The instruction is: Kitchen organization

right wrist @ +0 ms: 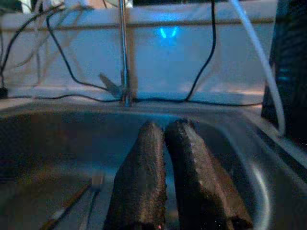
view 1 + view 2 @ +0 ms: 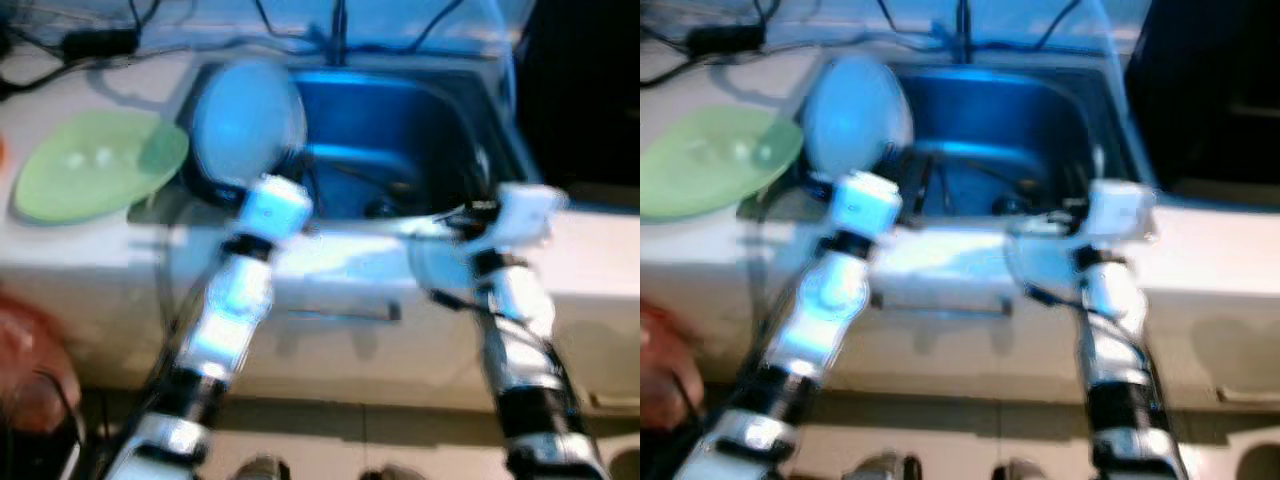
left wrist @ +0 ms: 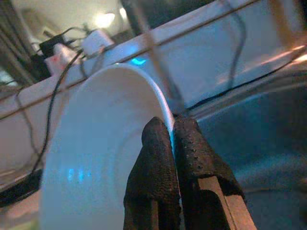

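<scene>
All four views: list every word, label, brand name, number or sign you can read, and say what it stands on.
No readable text in any view.
Blue glowing mark on the white wall behind the sink: a light, no legible characters.
White bowl in the left gripper: plain.
Green plate: no lettering visible.

Sink (image 2: 420, 120) at twelve o'clock, set in counter (image 2: 90, 250); bowl (image 2: 245, 120) over its ten o'clock rim, pinched in left gripper (image 3: 171, 130); bowl (image 2: 95, 165) on counter at ten; faucet (image 1: 123, 52) behind; cutlery (image 1: 72, 201) inside
</scene>
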You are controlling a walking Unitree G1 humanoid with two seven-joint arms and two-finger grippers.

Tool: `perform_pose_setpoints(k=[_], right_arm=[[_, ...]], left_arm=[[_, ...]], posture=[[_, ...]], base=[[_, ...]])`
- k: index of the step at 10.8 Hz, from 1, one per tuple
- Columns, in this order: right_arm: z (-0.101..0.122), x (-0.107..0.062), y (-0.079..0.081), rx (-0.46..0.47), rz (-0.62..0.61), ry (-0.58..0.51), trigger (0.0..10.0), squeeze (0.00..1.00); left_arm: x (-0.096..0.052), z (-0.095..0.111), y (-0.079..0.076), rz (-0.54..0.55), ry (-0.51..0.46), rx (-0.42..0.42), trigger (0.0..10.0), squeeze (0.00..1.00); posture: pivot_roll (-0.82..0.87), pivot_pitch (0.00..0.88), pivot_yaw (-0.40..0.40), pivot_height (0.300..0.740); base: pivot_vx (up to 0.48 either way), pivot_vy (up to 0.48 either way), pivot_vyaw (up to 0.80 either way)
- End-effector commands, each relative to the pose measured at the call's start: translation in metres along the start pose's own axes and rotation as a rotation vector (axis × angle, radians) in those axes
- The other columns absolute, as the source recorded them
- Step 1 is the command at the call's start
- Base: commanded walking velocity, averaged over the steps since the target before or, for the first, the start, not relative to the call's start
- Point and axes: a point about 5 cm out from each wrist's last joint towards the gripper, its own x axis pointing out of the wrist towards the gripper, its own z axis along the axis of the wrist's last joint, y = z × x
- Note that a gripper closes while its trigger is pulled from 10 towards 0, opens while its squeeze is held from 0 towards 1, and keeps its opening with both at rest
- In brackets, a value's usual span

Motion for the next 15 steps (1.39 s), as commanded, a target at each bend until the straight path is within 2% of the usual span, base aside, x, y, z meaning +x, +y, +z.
perform_pose_setpoints(k=[1,5,11,15], right_arm=[[0.001,-0.002,-0.009,-0.011,-0.024,0.003,10.0,0.00],[0.001,-0.003,-0.008,-0.009,-0.028,0.005,10.0,0.00],[-0.001,-0.005,-0.007,-0.008,-0.023,0.019,10.0,0.00],[-0.002,-0.006,-0.010,-0.010,-0.030,0.020,10.0,0.00]], left_arm=[[0.005,0.013,-0.008,-0.023,-0.058,-0.016,10.0,0.00],[0.004,0.010,-0.009,-0.029,-0.040,-0.007,10.0,0.00],[0.001,0.008,-0.014,-0.065,-0.023,-0.050,10.0,0.00],[0.005,0.013,-0.020,-0.101,-0.023,-0.097,10.0,0.00]], posture=[[0.04,0.148,0.016,0.740],[0.04,0.152,0.016,0.740],[0.04,0.151,0.014,0.740],[0.04,0.142,0.019,0.740]], base=[[0.428,0.000,0.00],[0.365,0.000,0.00],[0.000,0.000,0.00],[0.000,0.000,0.00]])
